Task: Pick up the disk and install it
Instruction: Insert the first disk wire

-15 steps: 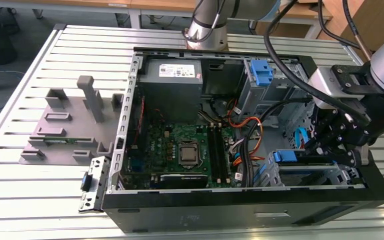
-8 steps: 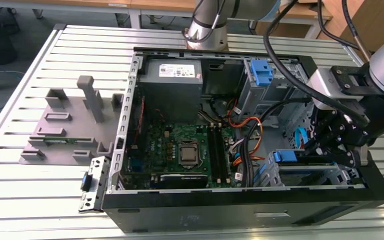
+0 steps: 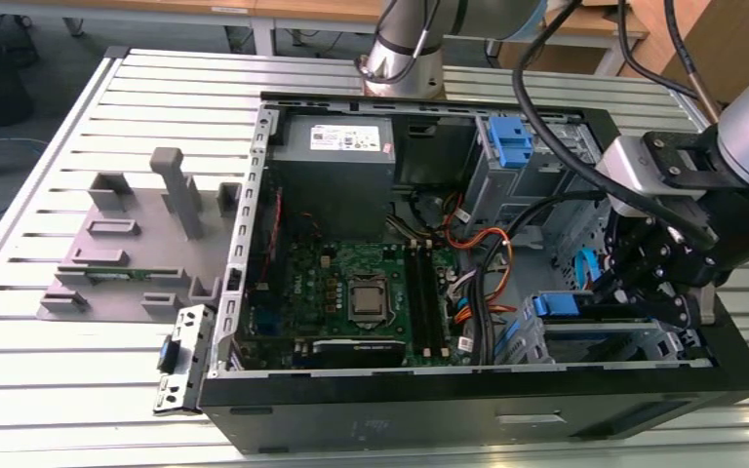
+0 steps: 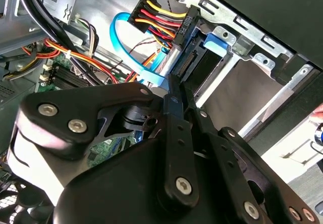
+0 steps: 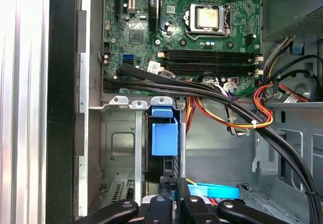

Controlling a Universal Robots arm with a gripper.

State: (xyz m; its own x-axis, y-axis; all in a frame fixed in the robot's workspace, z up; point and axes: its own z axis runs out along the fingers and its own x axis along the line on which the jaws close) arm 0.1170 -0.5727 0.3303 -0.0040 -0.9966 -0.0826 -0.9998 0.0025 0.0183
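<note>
The hand, fingers closed together on the disk's edge, seats it in the drive cage at the computer case's front corner; what remains is pressing it home.

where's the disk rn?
In the exterior view, the disk sits in the drive cage at the case's near right corner, directly under the gripper.

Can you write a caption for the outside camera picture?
Robot gripper reaching down inside the open computer case by its drive cage.
</note>
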